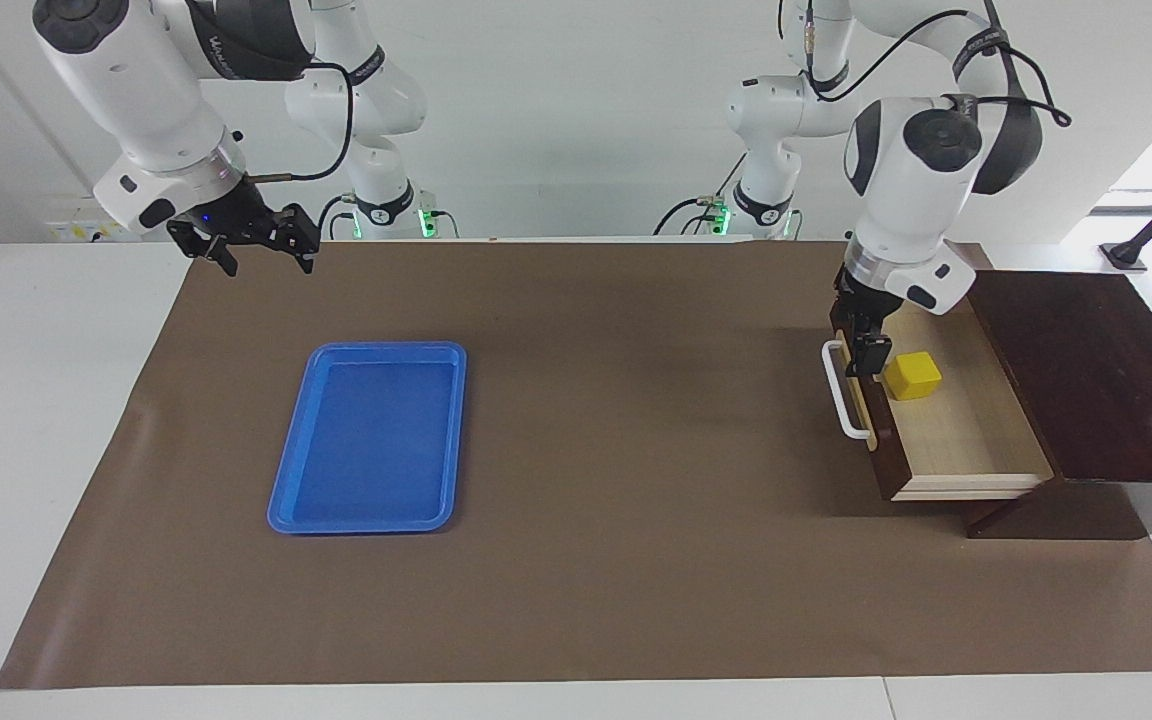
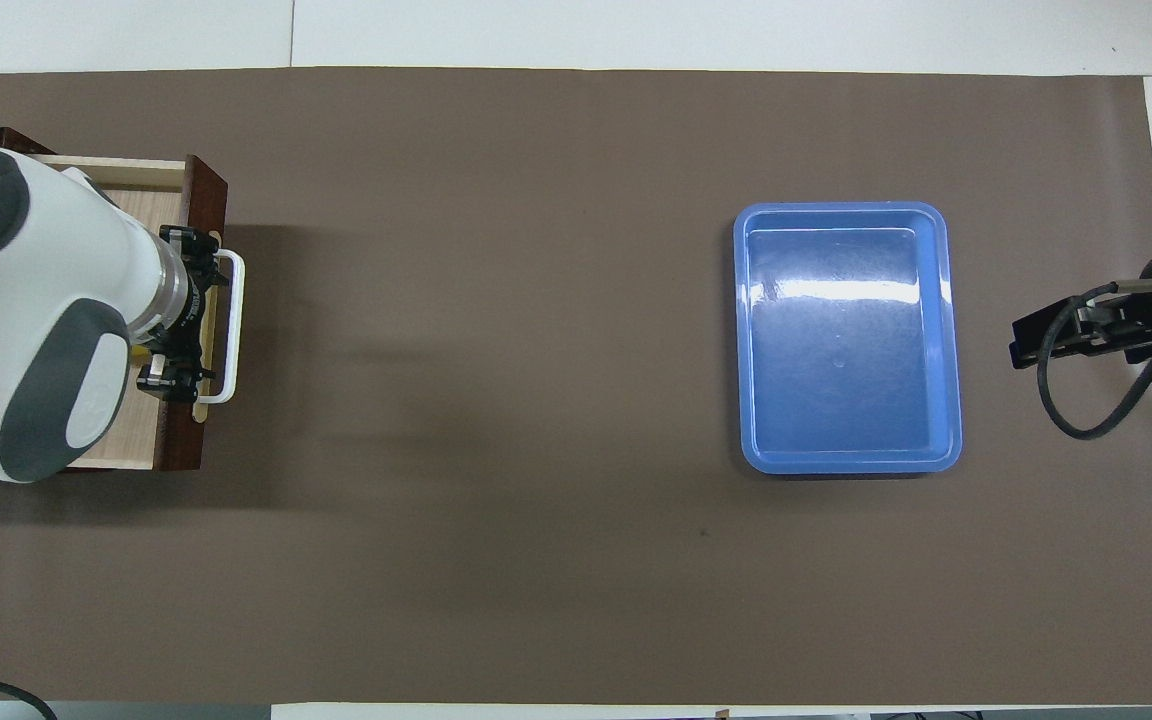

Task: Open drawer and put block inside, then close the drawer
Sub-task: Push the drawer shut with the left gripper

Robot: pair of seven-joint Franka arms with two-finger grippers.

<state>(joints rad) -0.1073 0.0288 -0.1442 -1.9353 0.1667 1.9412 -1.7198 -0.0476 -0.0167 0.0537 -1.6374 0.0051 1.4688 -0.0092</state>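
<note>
The drawer (image 1: 966, 430) stands pulled open from its dark wooden box (image 1: 1086, 370) at the left arm's end of the table. Its white bar handle (image 1: 841, 395) faces the middle of the table. The yellow block (image 1: 912, 376) lies inside the drawer on the pale wood, close to the front panel. My left gripper (image 1: 868, 352) points down over the front panel, between the handle and the block. In the overhead view the left arm covers most of the drawer (image 2: 206, 200) and the block. My right gripper (image 1: 264, 252) is open and empty, raised over the right arm's end of the table.
A flat blue tray (image 1: 368, 437) lies empty on the brown mat toward the right arm's end; it also shows in the overhead view (image 2: 846, 350). The brown mat (image 1: 616, 420) covers the table between the tray and the drawer.
</note>
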